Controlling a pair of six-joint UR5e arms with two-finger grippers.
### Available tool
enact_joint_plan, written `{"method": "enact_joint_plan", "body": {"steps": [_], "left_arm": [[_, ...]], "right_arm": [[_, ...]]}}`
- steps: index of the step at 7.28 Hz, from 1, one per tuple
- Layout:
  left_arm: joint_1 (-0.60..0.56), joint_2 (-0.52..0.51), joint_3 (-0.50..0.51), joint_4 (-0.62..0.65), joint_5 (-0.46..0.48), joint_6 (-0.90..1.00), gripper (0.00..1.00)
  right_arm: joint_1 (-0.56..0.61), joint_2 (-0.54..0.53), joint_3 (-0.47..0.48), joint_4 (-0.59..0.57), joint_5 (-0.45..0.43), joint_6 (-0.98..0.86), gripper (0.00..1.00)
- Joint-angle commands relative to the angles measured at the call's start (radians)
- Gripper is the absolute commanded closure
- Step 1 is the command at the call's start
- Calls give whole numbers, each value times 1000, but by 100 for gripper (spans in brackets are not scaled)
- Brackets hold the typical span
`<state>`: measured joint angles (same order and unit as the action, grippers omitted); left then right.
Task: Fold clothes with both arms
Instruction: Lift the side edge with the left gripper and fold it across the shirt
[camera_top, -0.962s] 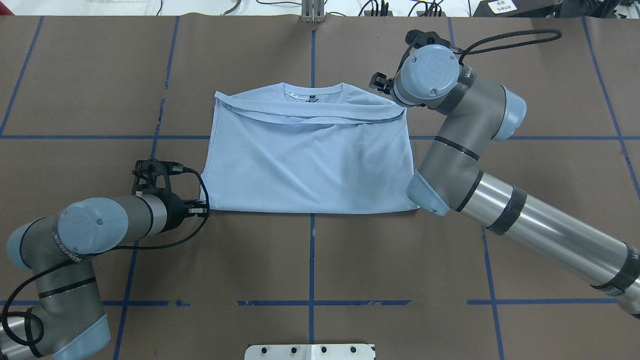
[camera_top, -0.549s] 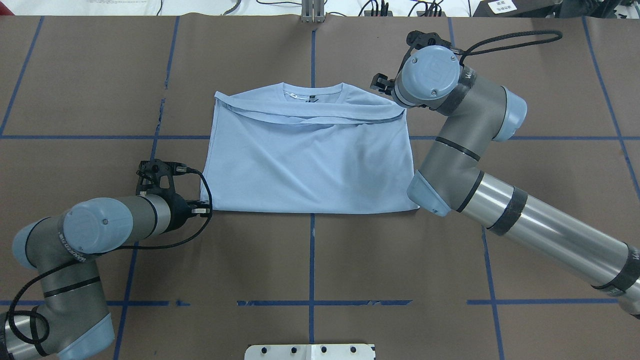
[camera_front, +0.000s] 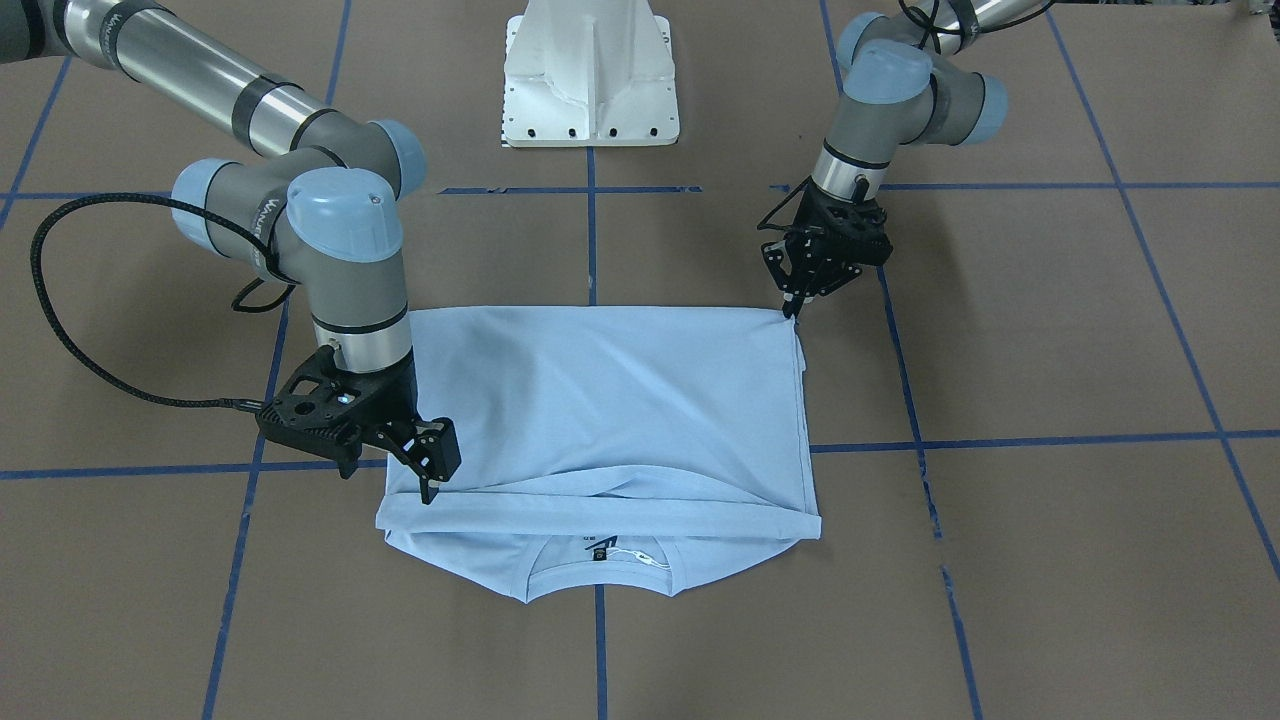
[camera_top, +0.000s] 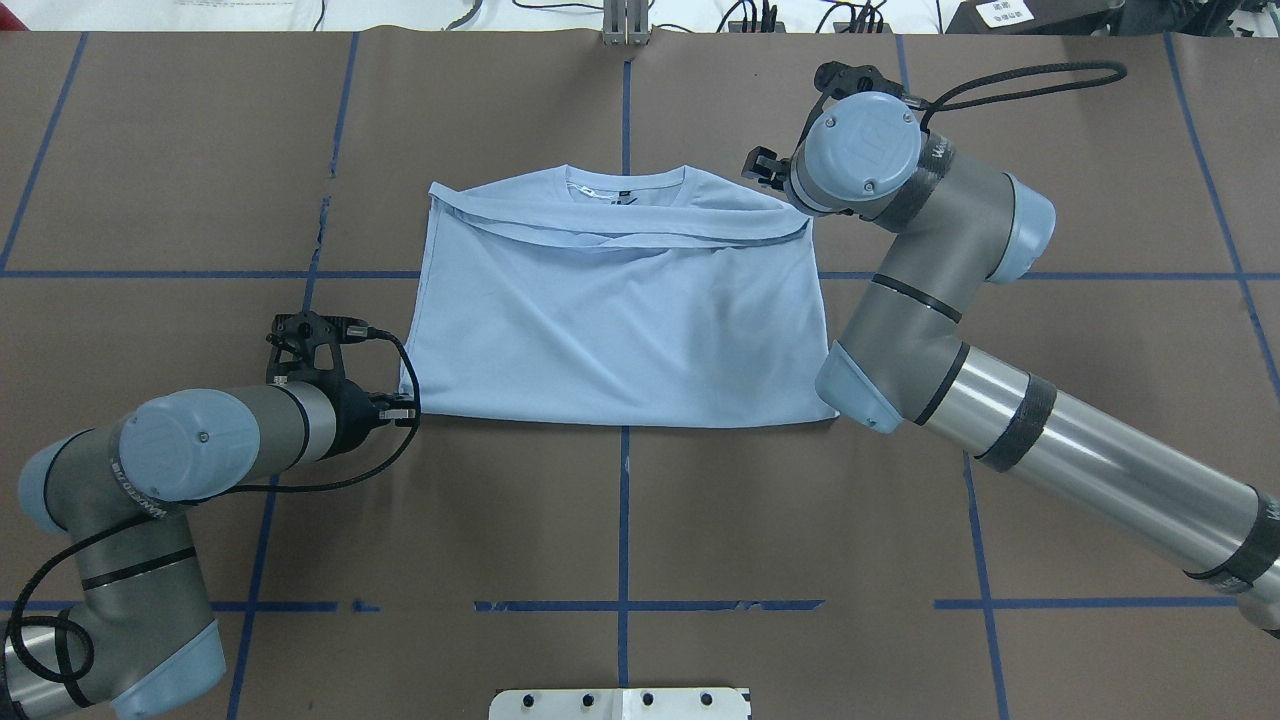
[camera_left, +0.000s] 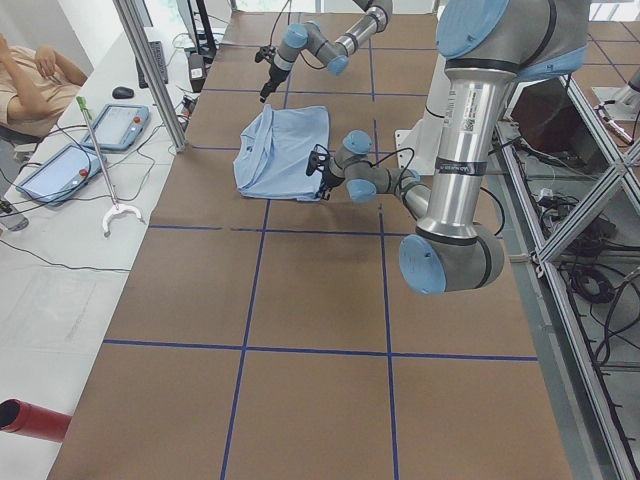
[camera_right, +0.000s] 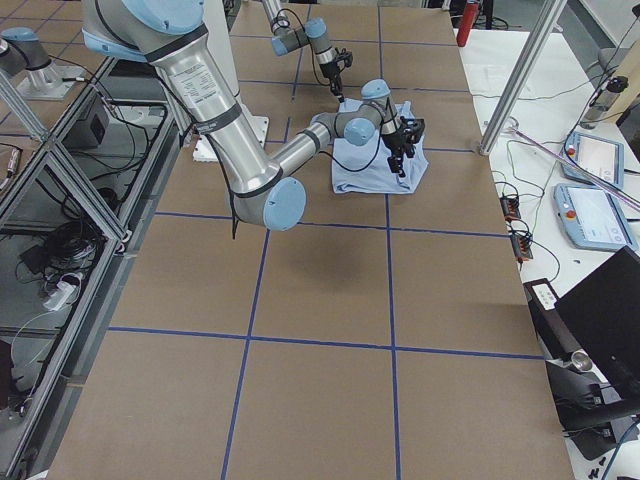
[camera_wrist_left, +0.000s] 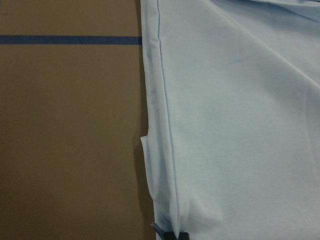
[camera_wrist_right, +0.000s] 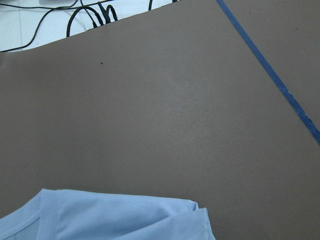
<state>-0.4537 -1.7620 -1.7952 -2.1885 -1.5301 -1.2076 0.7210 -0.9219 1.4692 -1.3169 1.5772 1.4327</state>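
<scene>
While the pale light-blue short-sleeved T-shirt (camera_top: 620, 330) lies folded flat on the brown tabletop (camera_top: 800, 520), round ribbed collar (camera_top: 627, 185) on the far side from the robot, the arms sit at diagonally opposite corners. Black two-finger left gripper (camera_front: 792, 308): tips pinched together on the shirt's robot-side corner (wrist cam shows fabric puckering into the fingertips), so it's grasping the cloth. Black two-finger right gripper (camera_front: 428, 490): pointing down at the far corner, by the folded band below the collar, tip above the cloth. It's released; its wrist cam shows only tabletop + shirt edge. Blue tape line (camera_top: 623, 520) runs under shirt centre.
</scene>
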Motion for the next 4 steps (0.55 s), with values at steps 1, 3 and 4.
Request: {"method": "enact_joint_plan", "body": {"steps": [1,3,4], "left_arm": [[-104,-4,43,0,-1,148,100],[-253,-110,197,-8,-2,279,100],[-305,-216,329,-10,-4,311,100]], "right_arm": [[0,1,0,1,0,0,0],[-2,1,0,1,0,2,0],[-2,0,0,1,0,0,0]]}}
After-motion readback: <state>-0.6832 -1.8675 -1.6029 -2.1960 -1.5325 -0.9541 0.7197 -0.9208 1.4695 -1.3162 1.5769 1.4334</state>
